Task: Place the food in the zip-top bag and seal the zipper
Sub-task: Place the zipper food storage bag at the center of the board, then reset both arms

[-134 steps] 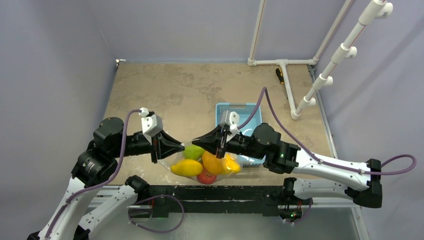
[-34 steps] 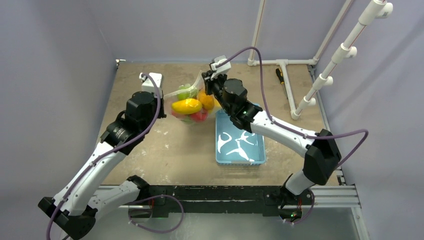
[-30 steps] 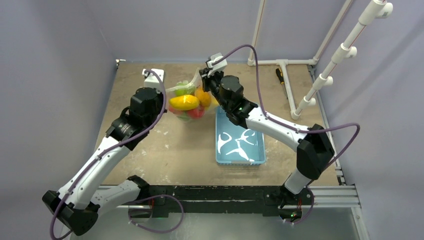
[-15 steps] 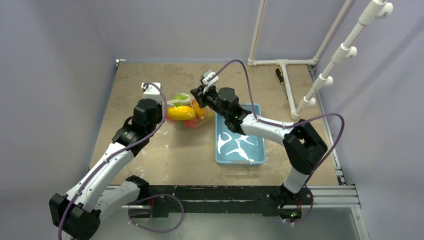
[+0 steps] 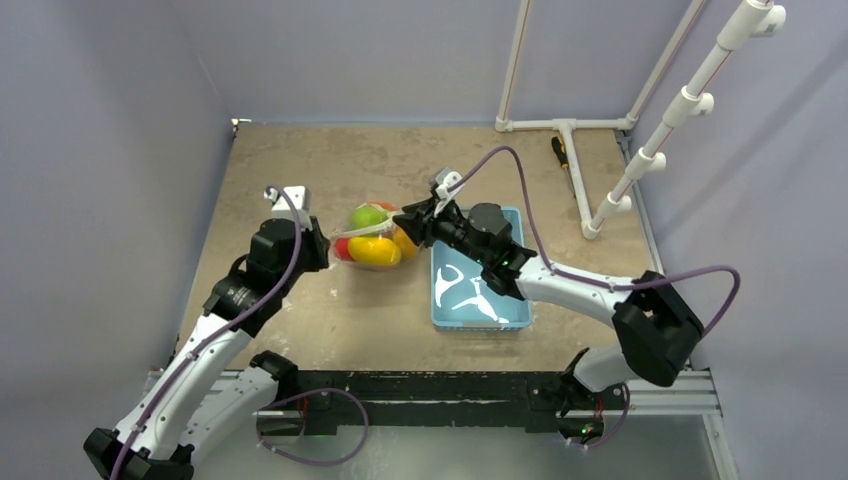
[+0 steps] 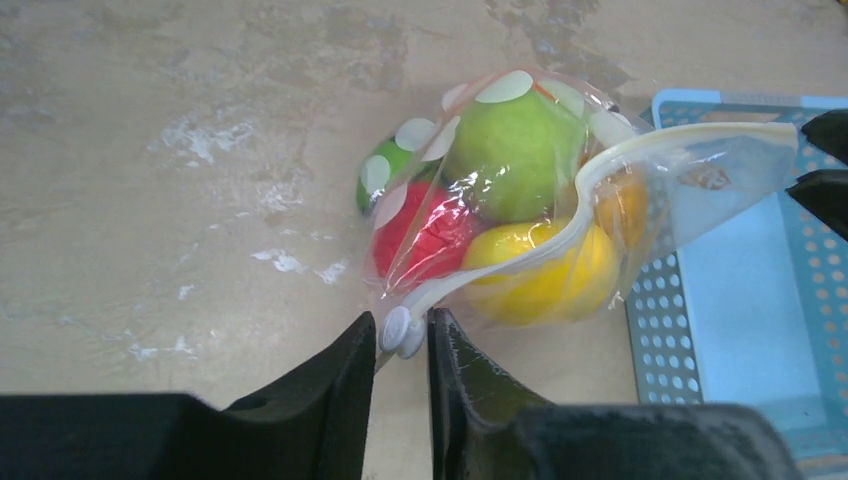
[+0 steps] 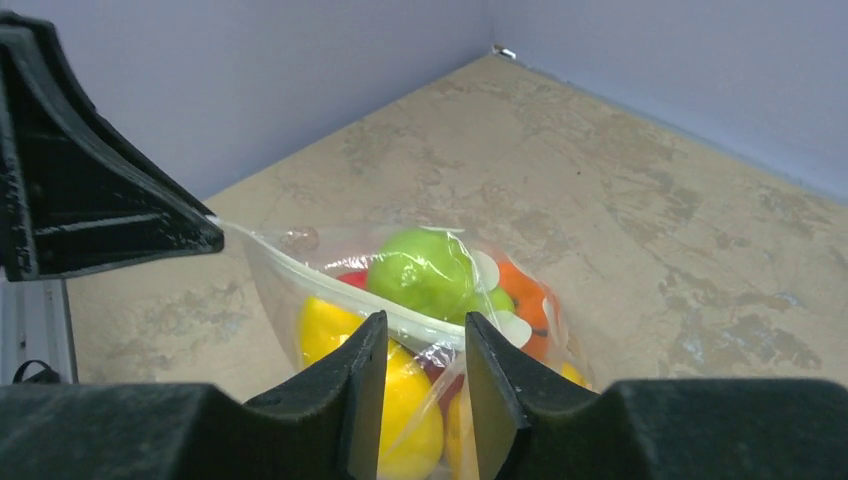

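The zip-top bag (image 5: 372, 238) rests on the table, holding the food: a green fruit (image 6: 515, 150), a red one (image 6: 430, 230), a yellow one (image 6: 545, 280) and an orange one (image 7: 525, 295). Its whitish zipper (image 6: 520, 255) runs across the top of the fruit. My left gripper (image 6: 400, 325) is opening around the white slider tab at the zipper's left end; it shows in the top view (image 5: 328, 240). My right gripper (image 7: 425, 330) is at the bag's right end (image 5: 412, 220). Its jaws stand slightly apart, with loose bag film between them.
The light-blue basket (image 5: 515, 300) stands just right of the bag, with white shapes (image 5: 470, 290) inside; its perforated wall shows in the left wrist view (image 6: 740, 300). A white pipe frame (image 5: 565, 125) and a black tool (image 5: 560, 152) lie at the far right.
Both arms have brought the bag from the near middle of the table down and farther back. It now rests beside the basket's left edge.
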Motion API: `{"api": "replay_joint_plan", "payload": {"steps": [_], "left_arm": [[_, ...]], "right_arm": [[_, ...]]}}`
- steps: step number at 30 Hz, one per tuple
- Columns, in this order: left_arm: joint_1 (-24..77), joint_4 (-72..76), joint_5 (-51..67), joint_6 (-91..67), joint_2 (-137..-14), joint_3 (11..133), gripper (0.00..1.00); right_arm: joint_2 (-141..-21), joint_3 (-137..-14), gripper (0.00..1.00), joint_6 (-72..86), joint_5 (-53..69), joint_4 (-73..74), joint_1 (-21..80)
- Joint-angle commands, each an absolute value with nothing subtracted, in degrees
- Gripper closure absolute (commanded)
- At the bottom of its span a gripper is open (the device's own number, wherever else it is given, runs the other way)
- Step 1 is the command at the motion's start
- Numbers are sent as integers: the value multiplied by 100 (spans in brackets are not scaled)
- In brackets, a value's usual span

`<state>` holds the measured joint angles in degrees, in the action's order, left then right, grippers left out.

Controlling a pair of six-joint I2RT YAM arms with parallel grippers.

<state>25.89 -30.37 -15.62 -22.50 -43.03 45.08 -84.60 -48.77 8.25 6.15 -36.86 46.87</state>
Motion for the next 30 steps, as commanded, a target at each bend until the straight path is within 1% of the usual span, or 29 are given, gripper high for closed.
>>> {"api": "replay_joint_plan", "payload": {"steps": [1,3,5,7,9,10,13,15,19,24,25,29,30], "left_arm": [[2566,-3342,-915,-2842,-4209,4509,73],[2566,-3441,-710,-2970,-4151,4538,62],[2566,-3531,-590,-3040,-4068,4591,51],[2566,-3675,-510,-3097,-3975,4632,44],[2566,-3826,-462,-3133,-3896,4690,36],[2566,-3888,-428,-3144,-3868,4726,31],[2567,-4051,-390,-3153,-3803,4785,10],[2566,-4140,-387,-3171,-3781,4813,6],[2566,-4217,-475,-3179,-3654,4880,2],[2566,-4198,-481,-3173,-3557,5063,1],[2566,-4200,-494,-3173,-3559,5123,1],[2566,-4195,-553,-3155,-3601,5346,1],[2566,-4208,-572,-3145,-3603,5378,1]], "right_arm": [[-7822,-4597,59,1024,623,-3650,4720],[-7526,-4429,53,1111,441,-3511,4716],[-7213,-4269,45,1139,297,-3443,4712],[-6896,-4174,37,1200,210,-3373,4711],[-6598,-4113,34,1280,116,-3271,4707],[-6472,-4107,32,1314,72,-3203,4703],[-6001,-4079,29,1466,-81,-3039,4702],[-5728,-4091,28,1538,-174,-2920,4702],[-5239,-4170,24,1772,-450,-2631,4703],[-4636,-4297,20,1904,-771,-2247,4700],[-4506,-4305,16,1887,-786,-2221,4702],[-4045,-4389,10,1915,-886,-2022,4702],[-3961,-4398,7,1916,-906,-1995,4702]]}}
